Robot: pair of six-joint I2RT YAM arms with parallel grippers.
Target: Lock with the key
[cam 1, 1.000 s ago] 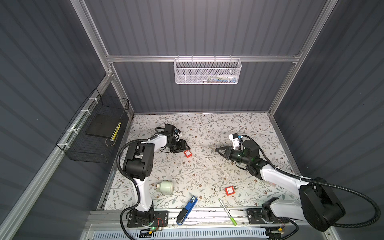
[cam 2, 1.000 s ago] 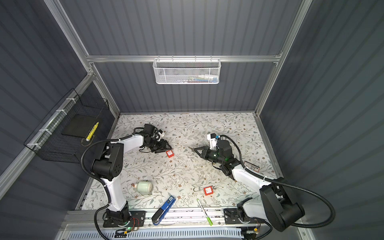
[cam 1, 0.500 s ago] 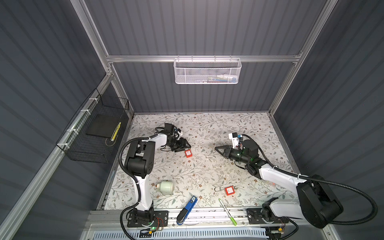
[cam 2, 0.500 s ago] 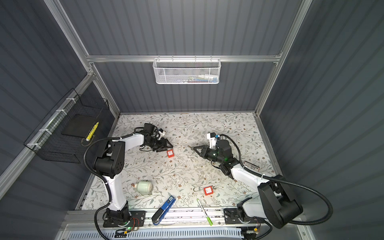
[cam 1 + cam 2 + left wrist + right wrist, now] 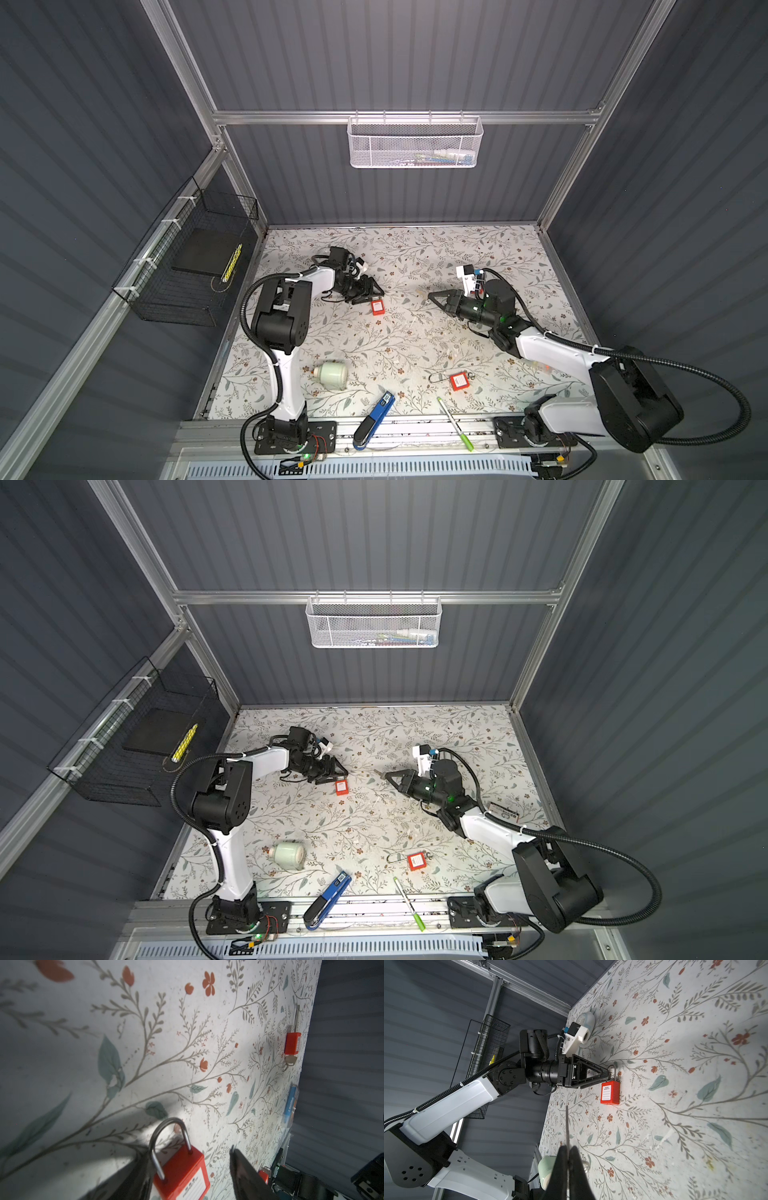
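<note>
A red padlock (image 5: pixel 377 307) (image 5: pixel 341 787) with a steel shackle (image 5: pixel 166 1136) lies on the flowered table, left of the middle. My left gripper (image 5: pixel 376 292) (image 5: pixel 187 1151) is open and low over it. The lock's upper body and shackle lie between its fingers; one finger (image 5: pixel 135 1176) touches the shackle, the other (image 5: pixel 245 1174) stands clear of the body. To the right, above the table, my right gripper (image 5: pixel 432 295) (image 5: pixel 569 1148) is shut on the key (image 5: pixel 566 1124). The key's thin blade sticks out of the tips and points towards the padlock (image 5: pixel 610 1093).
A second red padlock (image 5: pixel 458 381) (image 5: pixel 292 1043) with a key in it lies near the front right. A pale green jar (image 5: pixel 331 375), a blue tool (image 5: pixel 376 419) and a green pen (image 5: pixel 455 424) lie along the front. A black wire basket (image 5: pixel 187 270) hangs on the left wall.
The left arm has shifted slightly at the padlock. The padlock has turned a little, and the right gripper with the key has shifted slightly to the left.
</note>
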